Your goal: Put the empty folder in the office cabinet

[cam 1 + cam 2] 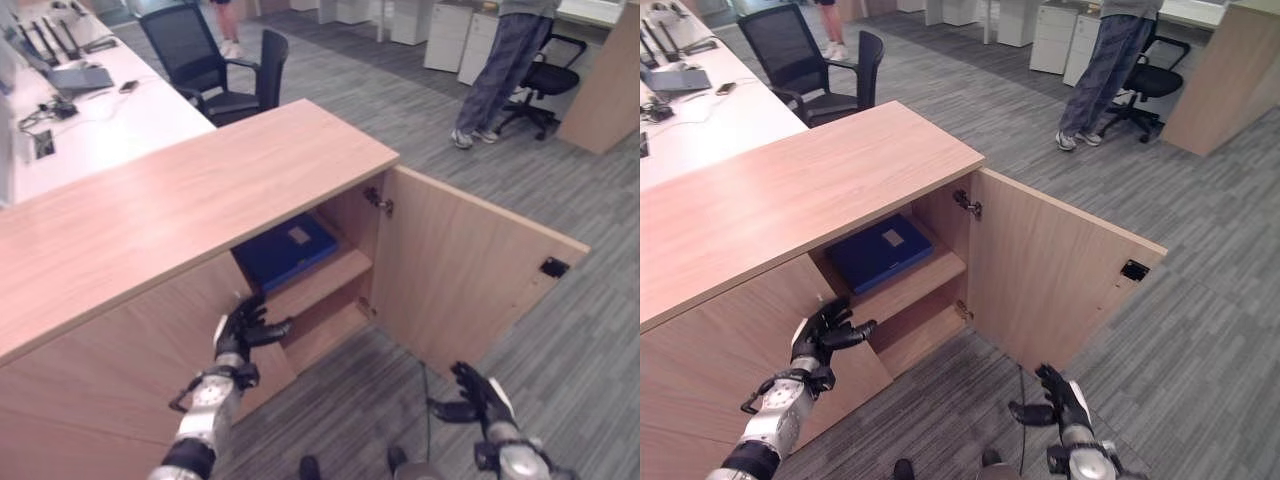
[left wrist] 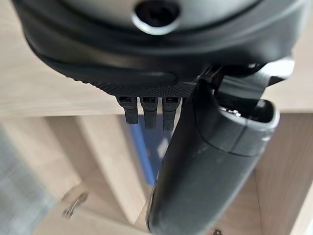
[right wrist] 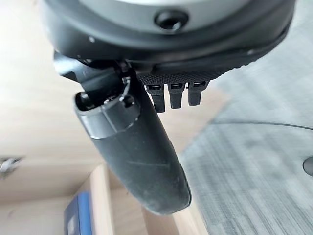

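The blue folder lies flat on the upper shelf inside the office cabinet, its long axis running from the near left corner back toward the far right. The left hand hovers just before the shelf's near edge, fingers relaxed and holding nothing; the folder sits beyond and slightly right of it. The right hand hangs low over the carpet (fingers loose, also empty), near the open door, which looks like the part left to deal with.
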Available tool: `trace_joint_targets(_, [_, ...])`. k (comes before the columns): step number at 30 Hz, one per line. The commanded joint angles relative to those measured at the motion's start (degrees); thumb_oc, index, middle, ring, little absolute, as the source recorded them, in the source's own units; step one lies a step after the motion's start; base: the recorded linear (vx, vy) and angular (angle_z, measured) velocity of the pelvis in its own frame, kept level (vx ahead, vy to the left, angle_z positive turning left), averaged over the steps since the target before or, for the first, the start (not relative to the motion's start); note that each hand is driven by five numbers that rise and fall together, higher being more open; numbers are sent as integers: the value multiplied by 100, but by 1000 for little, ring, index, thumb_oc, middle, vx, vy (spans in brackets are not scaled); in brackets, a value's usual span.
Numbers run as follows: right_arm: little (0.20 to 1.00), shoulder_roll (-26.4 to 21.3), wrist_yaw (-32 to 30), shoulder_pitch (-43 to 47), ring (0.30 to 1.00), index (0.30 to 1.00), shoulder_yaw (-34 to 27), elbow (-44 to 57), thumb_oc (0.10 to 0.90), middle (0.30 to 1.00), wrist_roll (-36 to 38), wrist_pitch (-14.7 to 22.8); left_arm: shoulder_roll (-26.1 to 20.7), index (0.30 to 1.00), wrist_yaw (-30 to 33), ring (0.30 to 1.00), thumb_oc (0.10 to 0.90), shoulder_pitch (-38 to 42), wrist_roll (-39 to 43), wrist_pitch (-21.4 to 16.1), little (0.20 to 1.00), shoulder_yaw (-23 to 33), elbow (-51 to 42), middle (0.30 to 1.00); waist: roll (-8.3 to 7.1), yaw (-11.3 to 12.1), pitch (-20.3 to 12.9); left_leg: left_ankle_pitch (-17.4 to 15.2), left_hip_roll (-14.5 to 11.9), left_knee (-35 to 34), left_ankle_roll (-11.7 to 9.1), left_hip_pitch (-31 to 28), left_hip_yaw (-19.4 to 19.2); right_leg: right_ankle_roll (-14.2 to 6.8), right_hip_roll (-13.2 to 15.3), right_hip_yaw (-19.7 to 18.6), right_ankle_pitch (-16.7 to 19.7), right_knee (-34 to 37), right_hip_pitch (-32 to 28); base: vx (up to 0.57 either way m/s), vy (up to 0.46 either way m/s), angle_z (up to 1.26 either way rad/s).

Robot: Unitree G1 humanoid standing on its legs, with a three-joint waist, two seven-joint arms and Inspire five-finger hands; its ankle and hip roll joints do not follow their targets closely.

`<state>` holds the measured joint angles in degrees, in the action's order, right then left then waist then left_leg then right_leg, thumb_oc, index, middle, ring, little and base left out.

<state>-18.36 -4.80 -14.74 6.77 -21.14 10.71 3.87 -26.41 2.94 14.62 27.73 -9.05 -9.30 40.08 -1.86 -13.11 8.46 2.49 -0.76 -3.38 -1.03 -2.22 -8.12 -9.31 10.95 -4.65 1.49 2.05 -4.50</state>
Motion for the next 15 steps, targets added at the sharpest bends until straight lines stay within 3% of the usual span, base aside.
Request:
trace_joint_targets(1, [900, -226, 139, 525, 900, 900, 31, 126, 800, 900, -43, 426, -376, 900, 467, 900, 800, 623, -6, -707, 900, 807, -467, 900, 278, 181, -316, -411, -487, -162, -471, -659, 115, -283, -271, -72, -127, -169, 300, 3, 85, -67])
trace_joint_targets(5, [900, -89, 150, 458, 900, 900, -99, 97, 800, 900, -64, 389, -70, 900, 341, 900, 800, 63, -34, -789, 900, 852, -1141, 900, 191, 267, -321, -521, -418, -162, -381, -704, -43, -398, -193, 7, 16, -170, 411, -31, 73, -14])
trace_joint_targets(7, [900, 103, 95, 483, 900, 900, -274, -1, 800, 900, -74, 349, 392, 900, 40, 900, 800, -647, -56, -766, 900, 669, -2056, 900, 158, 420, -205, -547, -383, -162, -293, -664, -45, -475, -97, 376, 5, -638, 614, -93, 43, -6])
trace_joint_targets(8, [900, 103, 95, 483, 900, 900, -274, -1, 800, 900, -74, 349, 392, 900, 40, 900, 800, -647, -56, -766, 900, 669, -2056, 900, 158, 420, -205, -547, -383, -162, -293, -664, -45, -475, -97, 376, 5, -638, 614, -113, -13, 10])
trace_joint_targets(10, [900, 185, 22, 620, 900, 900, -262, -58, 800, 900, -109, 318, 558, 900, -150, 900, 800, -977, 92, -684, 900, 543, -2418, 900, 208, 664, -78, -507, -462, -162, -304, -625, -188, -517, 218, 1228, 111, -954, 790, -121, -42, -2])
trace_joint_targets(11, [900, 185, 21, 616, 900, 900, -265, -62, 800, 900, -111, 319, 559, 900, -150, 900, 800, -991, 93, -673, 900, 540, -2438, 900, 212, 642, -76, -511, -466, -162, -307, -629, -162, -515, 222, 1256, 87, -976, 780, -182, -73, -49])
trace_joint_targets(12, [900, 274, 22, 708, 900, 900, -218, -51, 800, 900, -149, 294, 627, 900, -440, 900, 800, -1376, 147, -574, 900, 461, -2669, 900, 267, 860, -61, -478, -524, -162, -312, -532, -280, -409, 564, 2125, 95, -1126, 745, -128, -88, -48])
trace_joint_targets(15, [900, 313, 57, 714, 900, 900, -218, -102, 800, 900, -174, 284, 591, 900, -701, 900, 800, -1629, 120, -496, 900, 348, -2795, 900, 226, 905, -106, -424, -508, -162, -325, -477, -239, -379, 588, 2116, 107, -930, 596, -28, -91, -21])
